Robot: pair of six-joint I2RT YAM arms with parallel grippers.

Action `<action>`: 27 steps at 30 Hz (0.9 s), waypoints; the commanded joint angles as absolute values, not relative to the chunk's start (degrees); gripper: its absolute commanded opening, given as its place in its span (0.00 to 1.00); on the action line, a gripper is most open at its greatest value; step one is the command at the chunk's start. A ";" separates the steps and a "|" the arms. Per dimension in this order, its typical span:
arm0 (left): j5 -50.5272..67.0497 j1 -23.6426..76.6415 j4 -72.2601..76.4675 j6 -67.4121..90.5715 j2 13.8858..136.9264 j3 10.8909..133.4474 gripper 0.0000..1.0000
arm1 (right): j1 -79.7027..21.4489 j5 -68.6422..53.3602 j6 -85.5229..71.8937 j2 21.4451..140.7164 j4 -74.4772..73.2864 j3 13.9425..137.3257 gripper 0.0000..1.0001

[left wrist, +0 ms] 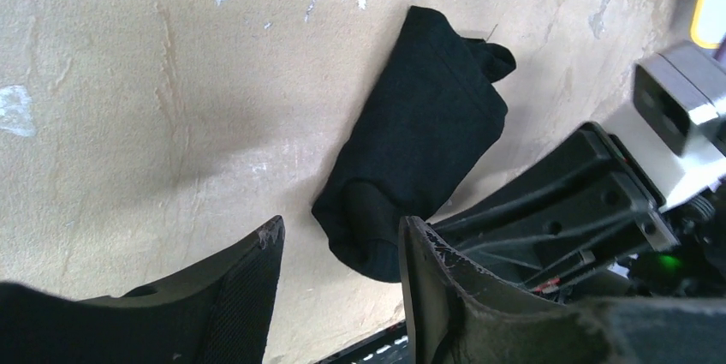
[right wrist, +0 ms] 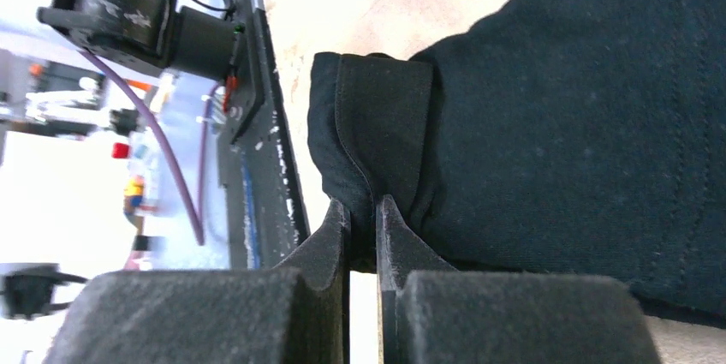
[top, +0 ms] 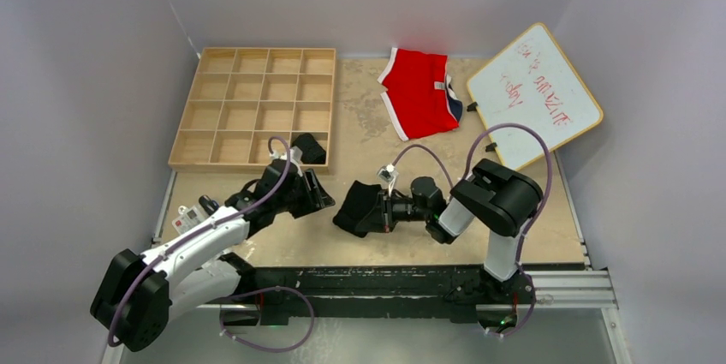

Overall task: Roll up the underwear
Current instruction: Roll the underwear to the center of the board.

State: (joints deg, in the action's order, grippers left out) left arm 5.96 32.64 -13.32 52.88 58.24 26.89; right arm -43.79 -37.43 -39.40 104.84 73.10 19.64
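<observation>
Low over the tabletop (top: 360, 124), the right pincer (right wrist: 361, 210) pinches a fold of the black underwear (right wrist: 556, 124) while the left pincer (left wrist: 342, 225) hangs open just beside it.

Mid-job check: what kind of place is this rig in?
Probably a lab test cell: plain grey walls box in a worn table, a metal rail runs along its near edge, and a handwritten whiteboard lies at the far right.
</observation>
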 commanded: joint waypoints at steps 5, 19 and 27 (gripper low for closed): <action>11.10 32.26 -8.04 49.67 56.07 24.86 0.50 | -39.62 -40.02 -54.87 112.24 73.15 18.29 0.08; 17.68 32.19 -1.05 45.97 54.56 20.61 0.50 | -35.06 -38.51 -63.62 113.50 69.38 17.78 0.10; 20.34 32.28 10.32 47.84 56.86 15.70 0.50 | -33.85 -37.61 -62.25 112.78 61.25 20.23 0.11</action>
State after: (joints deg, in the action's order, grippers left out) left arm 18.06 32.64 1.74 47.35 55.55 18.00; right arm -34.41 -41.58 -65.47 111.94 75.48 19.84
